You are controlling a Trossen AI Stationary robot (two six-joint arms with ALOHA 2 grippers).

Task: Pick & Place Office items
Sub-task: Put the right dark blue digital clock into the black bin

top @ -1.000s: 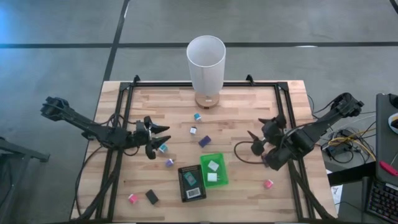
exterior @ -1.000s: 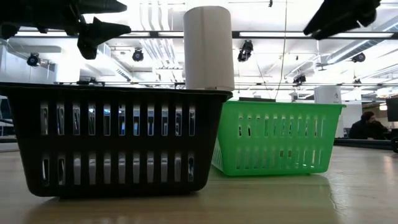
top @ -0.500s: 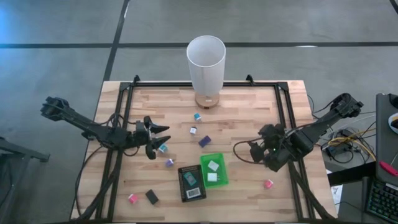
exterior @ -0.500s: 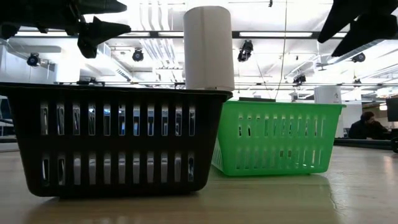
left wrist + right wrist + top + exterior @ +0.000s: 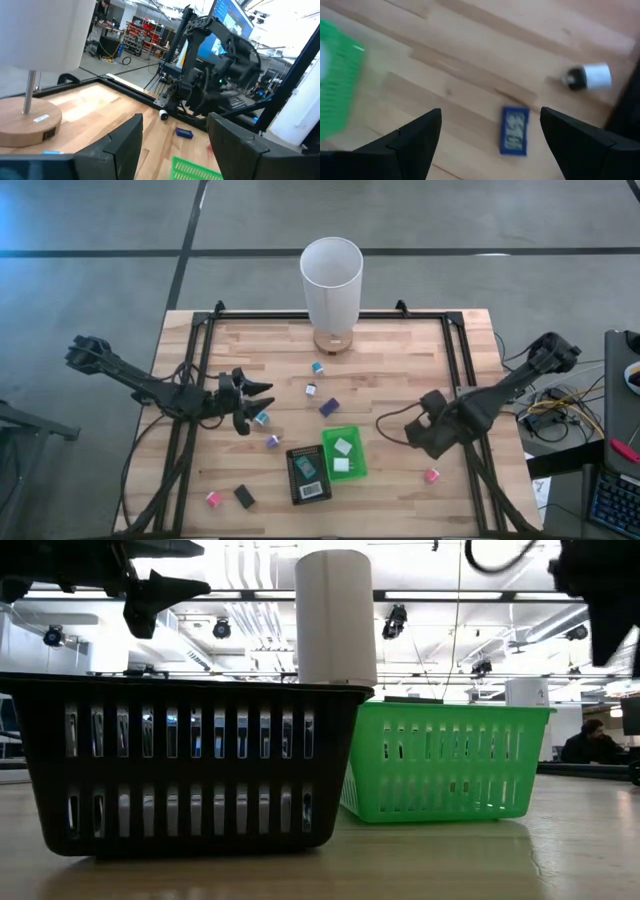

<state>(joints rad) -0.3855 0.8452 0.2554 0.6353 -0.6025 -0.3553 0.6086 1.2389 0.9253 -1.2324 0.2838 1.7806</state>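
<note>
1. Right wrist view showed the right gripper (image 5: pixel 487 142) with jaws spread wide and nothing between them, pointed down at bare wood. A small blue block (image 5: pixel 514 130) lay in the gap's line, so the wide spread looked meant to straddle it.
2. At 2 o'clock from that block sat a black-and-white clip (image 5: pixel 587 77), apart from it; the green tray (image 5: pixel 335 85) edged in at 9 o'clock.
3. High view put the left gripper (image 5: pixel 255 408) at the table's 9 o'clock side, jaws partly open and empty, hovering just beside a teal block (image 5: pixel 262 418).
4. Other items lay scattered: a purple block (image 5: pixel 329 407) near centre, a pink block (image 5: pixel 431 475) toward 6 o'clock of the right gripper, two white blocks (image 5: pixel 342 455) already in the green tray, beside the black tray (image 5: pixel 290 480).
5. Most items remained outside the trays, so sorting seemed early.
</note>
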